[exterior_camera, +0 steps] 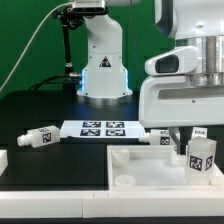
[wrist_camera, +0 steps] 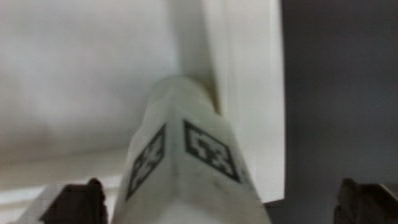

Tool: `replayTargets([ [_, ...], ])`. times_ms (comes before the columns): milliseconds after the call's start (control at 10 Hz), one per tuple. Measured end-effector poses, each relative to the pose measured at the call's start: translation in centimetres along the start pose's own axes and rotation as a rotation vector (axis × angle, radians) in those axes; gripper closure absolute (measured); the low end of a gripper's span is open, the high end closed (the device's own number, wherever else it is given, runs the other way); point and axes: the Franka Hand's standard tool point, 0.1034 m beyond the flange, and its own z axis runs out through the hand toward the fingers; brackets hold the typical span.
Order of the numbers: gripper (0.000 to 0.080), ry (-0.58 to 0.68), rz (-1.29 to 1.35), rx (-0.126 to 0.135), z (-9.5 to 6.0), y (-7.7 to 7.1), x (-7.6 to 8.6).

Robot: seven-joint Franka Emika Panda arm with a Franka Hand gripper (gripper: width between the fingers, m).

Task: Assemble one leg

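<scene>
Large white tray-shaped plastic part [exterior_camera: 150, 165] sits at the exterior view's right; on it stands the small white tagged plastic leg [exterior_camera: 199, 155], long axis upright. We read the gripper [exterior_camera: 186, 138] as directly above it, fingers [wrist_camera: 75, 200] spread wide either side, gripping nothing; next move is a twist of the hand at about this height.

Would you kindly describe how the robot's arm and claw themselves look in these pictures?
The glossy white rounded plastic arm has grey bands at its joints. Its white cylindrical base glows faintly blue, with a black cable looping behind. The claw has two dark, blocky fingertips. A warning triangle is visible on the arm.
</scene>
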Motion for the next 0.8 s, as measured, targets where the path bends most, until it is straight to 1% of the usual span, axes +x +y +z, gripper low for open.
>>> replayTargets([
  [200,0.015,0.007,-0.104,-0.005,-0.12,0.87,0.4],
  [400,0.015,0.006,-0.19,-0.011,-0.04,0.98,0.38],
  [500,0.015,0.005,-0.289,-0.016,-0.04,1.07,0.4],
  [600,0.015,-0.001,-0.464,-0.033,-0.3,0.92,0.36],
  [700,0.015,0.003,-0.558,-0.039,-0.65,0.79,0.51],
  [800,0.015,0.003,-0.504,-0.039,-0.51,0.87,0.47],
])
